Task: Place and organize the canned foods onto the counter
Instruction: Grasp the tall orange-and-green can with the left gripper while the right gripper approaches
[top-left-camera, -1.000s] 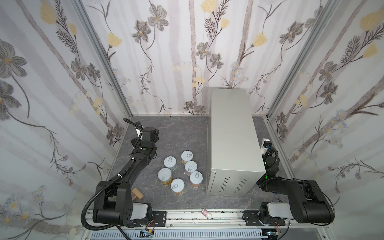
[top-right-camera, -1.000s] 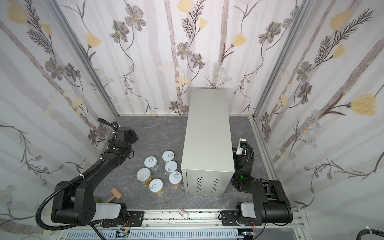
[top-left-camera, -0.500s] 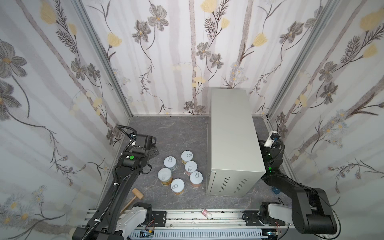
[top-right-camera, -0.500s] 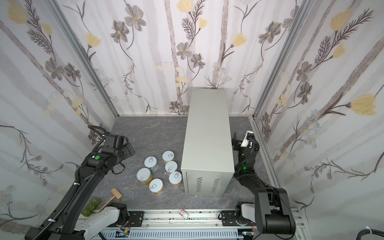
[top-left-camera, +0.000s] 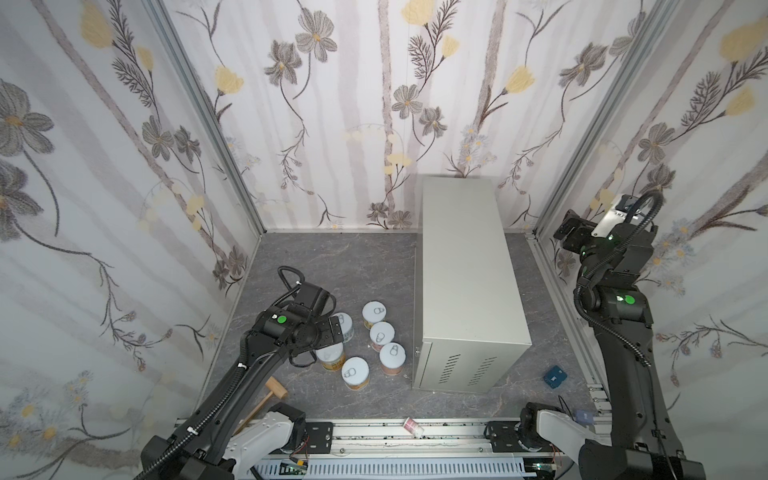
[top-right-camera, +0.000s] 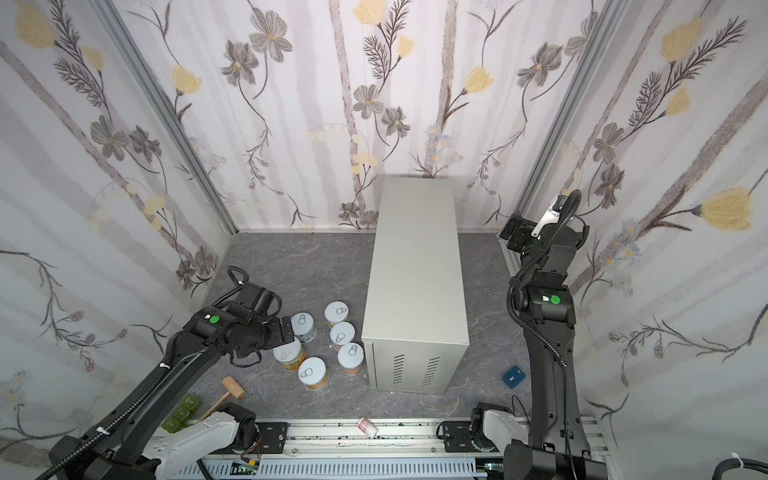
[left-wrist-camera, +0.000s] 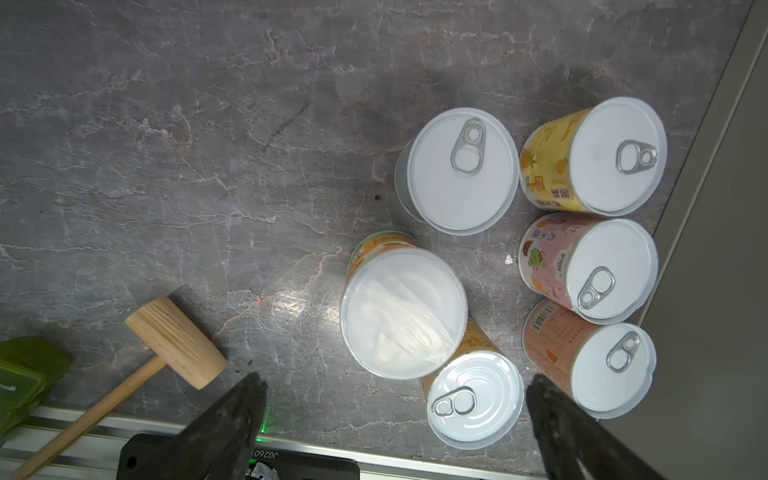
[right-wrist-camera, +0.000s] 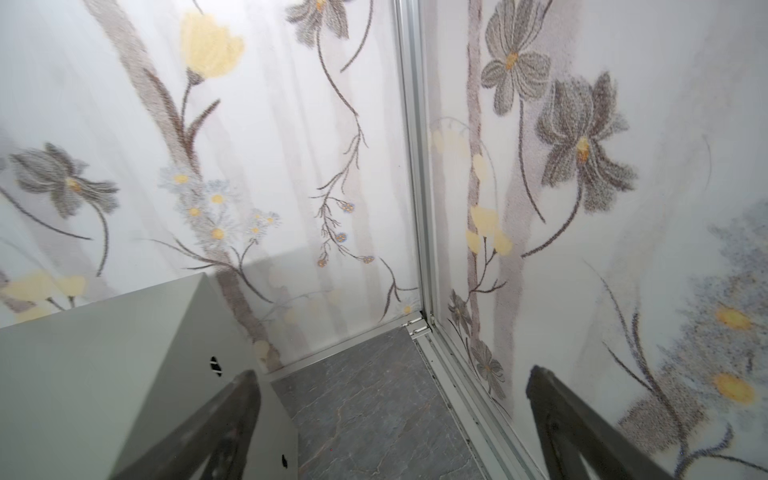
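Several canned foods stand in a cluster on the dark stone floor, left of the counter (top-left-camera: 465, 266) (top-right-camera: 415, 266), a tall light grey cabinet with vent slots and a bare top. In the left wrist view I see a pale can (left-wrist-camera: 461, 170), a yellow can (left-wrist-camera: 615, 153), a pink can (left-wrist-camera: 611, 270), a peach can (left-wrist-camera: 611, 365), an orange can under a clear plastic cap (left-wrist-camera: 403, 311) and an orange pull-tab can (left-wrist-camera: 473, 399). My left gripper (top-left-camera: 334, 326) (top-right-camera: 286, 328) (left-wrist-camera: 397, 382) hovers open above the cluster's left side, holding nothing. My right gripper (top-left-camera: 567, 230) (top-right-camera: 515, 232) (right-wrist-camera: 395, 374) is raised by the right wall, open and empty.
A wooden mallet (top-left-camera: 270, 395) (left-wrist-camera: 174, 345) lies near the front left, with green blocks (top-right-camera: 183, 409) beside it. A small blue block (top-left-camera: 555, 377) sits right of the counter. A small pink-and-white item (top-left-camera: 413, 426) rests on the front rail. Papered walls close in three sides.
My left arm has lowered slightly and swung toward the front, over the cans. My right arm has risen from the floor beside the counter to well above it. Both grippers stayed open.
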